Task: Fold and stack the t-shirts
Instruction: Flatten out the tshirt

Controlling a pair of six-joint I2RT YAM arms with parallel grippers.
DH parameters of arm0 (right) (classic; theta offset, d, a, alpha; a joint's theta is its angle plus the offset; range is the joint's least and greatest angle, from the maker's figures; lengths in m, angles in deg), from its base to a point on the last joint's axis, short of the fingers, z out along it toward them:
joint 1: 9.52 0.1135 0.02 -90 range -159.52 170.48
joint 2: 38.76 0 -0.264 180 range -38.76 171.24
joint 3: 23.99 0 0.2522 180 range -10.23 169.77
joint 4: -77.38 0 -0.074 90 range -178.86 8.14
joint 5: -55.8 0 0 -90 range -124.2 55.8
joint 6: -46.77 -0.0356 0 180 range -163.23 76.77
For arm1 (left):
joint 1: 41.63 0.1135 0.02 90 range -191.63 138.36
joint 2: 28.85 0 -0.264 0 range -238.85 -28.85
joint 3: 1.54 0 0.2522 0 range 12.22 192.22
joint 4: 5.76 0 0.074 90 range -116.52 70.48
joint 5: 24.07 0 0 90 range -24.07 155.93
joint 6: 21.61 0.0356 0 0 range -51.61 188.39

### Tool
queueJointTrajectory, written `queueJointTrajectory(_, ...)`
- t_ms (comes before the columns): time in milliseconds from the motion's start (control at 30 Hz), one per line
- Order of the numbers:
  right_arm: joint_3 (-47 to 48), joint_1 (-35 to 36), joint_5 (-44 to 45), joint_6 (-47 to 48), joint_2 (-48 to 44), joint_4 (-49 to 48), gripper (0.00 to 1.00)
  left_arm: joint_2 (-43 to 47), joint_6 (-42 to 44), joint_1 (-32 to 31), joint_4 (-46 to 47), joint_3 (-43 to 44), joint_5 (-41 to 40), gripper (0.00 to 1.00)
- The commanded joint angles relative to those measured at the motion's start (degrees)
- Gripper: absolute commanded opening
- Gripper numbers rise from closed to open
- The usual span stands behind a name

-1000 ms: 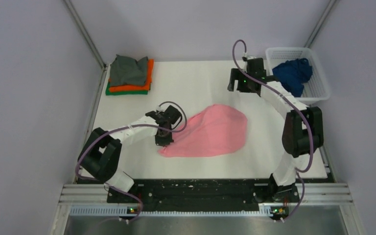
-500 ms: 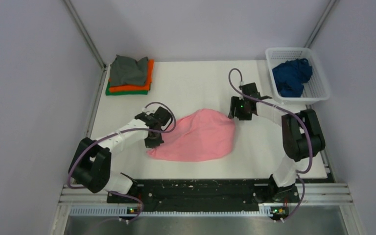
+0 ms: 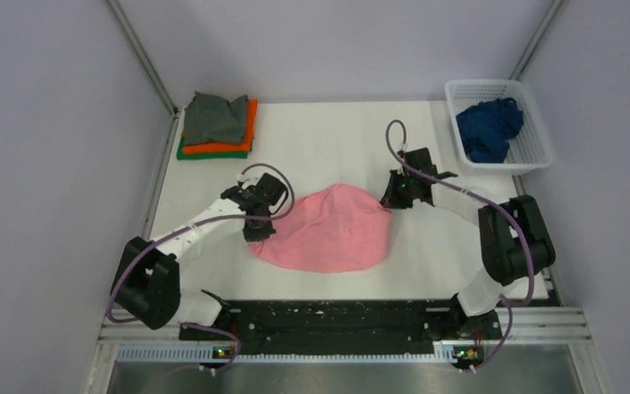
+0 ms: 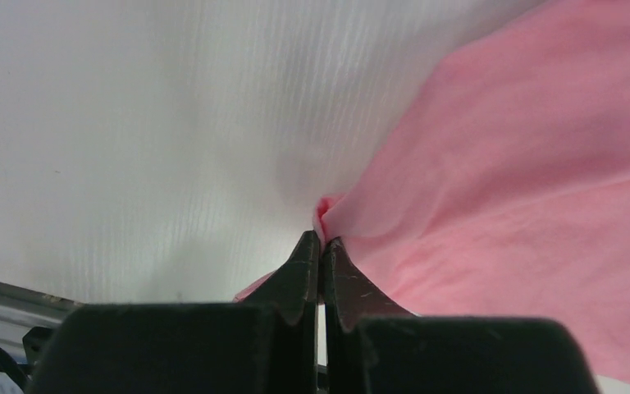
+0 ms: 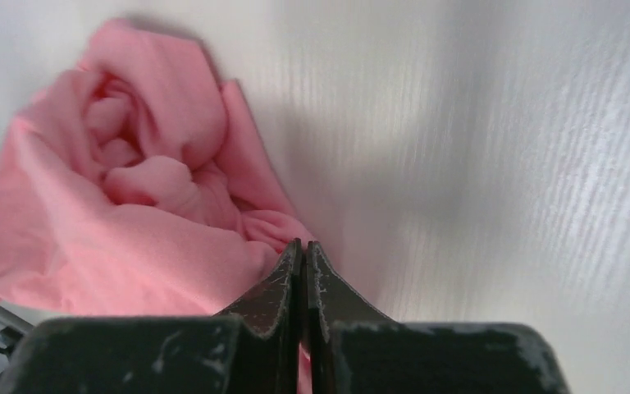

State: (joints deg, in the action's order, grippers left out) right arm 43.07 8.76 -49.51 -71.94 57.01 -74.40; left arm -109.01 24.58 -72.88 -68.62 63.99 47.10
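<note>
Between the closed fingertips of the left gripper (image 4: 320,240) a small fold of the pink t-shirt (image 3: 328,234) is pinched. The right gripper (image 5: 302,249) is shut too, apparently on the bunched opposite edge, though that bite is partly hidden. Such thin holds could be lost if the cloth is pulled taut. Bare table (image 3: 328,139) is left beyond both fingertips for spreading, and the basket (image 3: 533,156) is set well aside.

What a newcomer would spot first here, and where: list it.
A rumpled pink t-shirt lies in the middle of the table, the left hand pinched shut on its left edge and the right hand shut on its far right edge. At the far left corner sits a folded stack, grey over orange over green; at the far right, a dark blue t-shirt is heaped in a white basket.
</note>
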Motion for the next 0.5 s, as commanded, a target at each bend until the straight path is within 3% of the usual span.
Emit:
queueJointTrajectory(0, 4.88, 0.41, 4.48, 0.09, -12.07, -2.87, 0.0, 6.81, 0.16, 0.3, 3.21, 6.99, -1.24, 0.0)
queueJointTrajectory(133, 10.42, 0.44, 12.94, 3.33, -20.53, -4.11, 0.0, 13.38, 6.05, 0.3, 9.05, 14.57, -2.27, 0.0)
queueJointTrajectory(300, 20.42, 0.44, 23.99, 10.52, -26.33, -3.1, 0.0, 20.94, 17.41, 0.26, 23.82, 23.16, -0.9, 0.0)
queueJointTrajectory(467, 33.54, 0.37, 27.77, 16.32, -27.7, -2.18, 0.0, 19.43, 25.54, 0.25, 28.38, 38.11, -2.38, 0.0)
